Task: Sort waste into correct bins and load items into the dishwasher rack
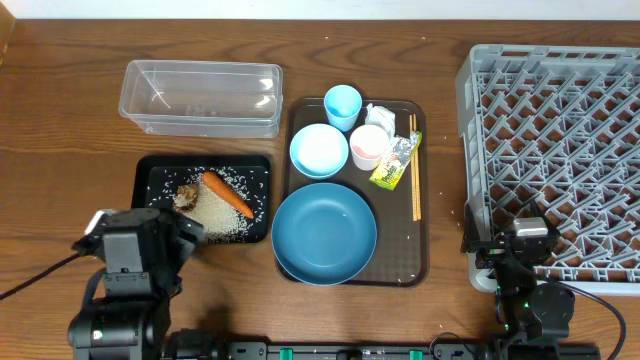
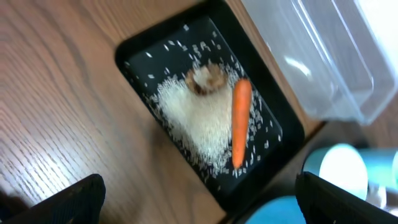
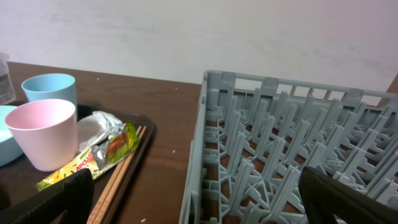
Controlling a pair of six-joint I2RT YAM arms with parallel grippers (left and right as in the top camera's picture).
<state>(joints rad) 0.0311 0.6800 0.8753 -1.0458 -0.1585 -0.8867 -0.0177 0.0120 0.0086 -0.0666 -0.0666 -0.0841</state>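
At the far left, the left gripper (image 2: 205,200) hangs over the wooden table (image 1: 60,120) beside the near corner of the shallow black rectangular tray (image 1: 150,170), its fingers spread wide and holding nothing. On that tray lie a heap of white rice (image 1: 222,218), a brown food lump (image 1: 186,196) and an orange carrot (image 1: 227,193), the carrot resting along the rice. Behind it stands the clear plastic rectangular tub (image 1: 200,66). Next comes the flat brown serving tray (image 1: 420,240), crowded: large blue round plate (image 1: 324,233) in front, light-blue bowl (image 1: 319,150) touching its far rim, then light-blue cup (image 1: 342,105) and pinkish-white cup (image 1: 368,146). Crumpled white paper (image 1: 383,117) sits wedged behind the pink cup, and the yellow-green snack wrapper (image 1: 396,160) lies against the thin wooden chopsticks (image 1: 415,170). Rightmost stands the large grey lattice dishwasher rack (image 1: 560,130), with the right gripper (image 3: 199,199) at its near left corner, fingers wide and holding nothing.
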